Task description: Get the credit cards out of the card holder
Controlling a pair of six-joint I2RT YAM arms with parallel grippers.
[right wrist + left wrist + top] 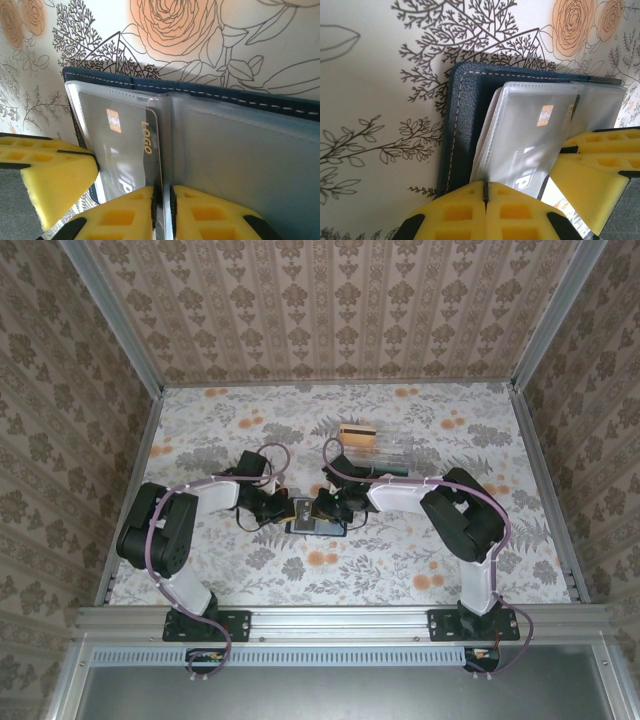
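Navy card holder, top view: the card holder (pixel 317 517) lies open on the floral table (pixel 400 570), about midway between left and right, with both tools at it.
Left tool, top view: the left tool (pixel 284 508) is at the holder's left edge. From here I cannot tell whether it is closed.
Right tool, top view: the right tool (pixel 334 507) is over the holder's middle, and its state is just as hard to read.
Clear box, top view: the clear box (pixel 385 445) stands farther back and a little right, apart from the holder. A tan card (pixel 357 433) lies in it.
Card holder, left wrist view: a stitched navy cover (pixel 462 125) lies flat with a clear sleeve (pixel 530 150) lifted off it. A chip card (pixel 545 116) sits inside the sleeve.
Left tool, left wrist view: the yellow pads (pixel 455 215) are pressed together, with the sleeve's edge running into their seam.
Right tool, right wrist view: the pads (pixel 215 215) are closing on the sleeve fold (pixel 163 150), leaving only a thin slit between them.
Chip card, right wrist view: the card is dark, with gold "LOGO" lettering (pixel 146 137). It is still in its sleeve, left of the fold.
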